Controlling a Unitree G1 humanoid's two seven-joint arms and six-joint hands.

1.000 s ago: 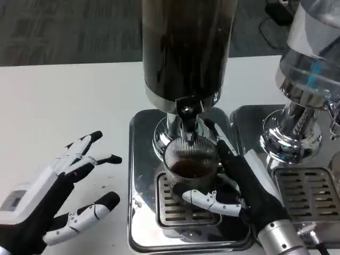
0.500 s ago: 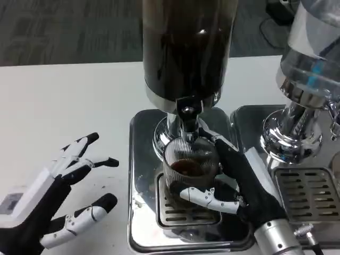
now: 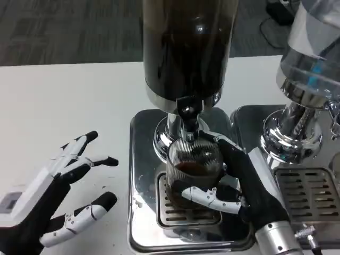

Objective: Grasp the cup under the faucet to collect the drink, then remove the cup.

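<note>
Your right hand (image 3: 241, 183) grasps the ribbed glass cup (image 3: 192, 167) under the faucet (image 3: 187, 121), over the drip grate (image 3: 172, 210); your left hand (image 3: 58, 199) hovers open at lower left.

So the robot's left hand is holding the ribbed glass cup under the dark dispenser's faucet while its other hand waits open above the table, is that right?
Not quite: the head view shows the right hand holding the ribbed glass cup under the dark dispenser's faucet. The left hand is the one waiting open above the table.
</note>
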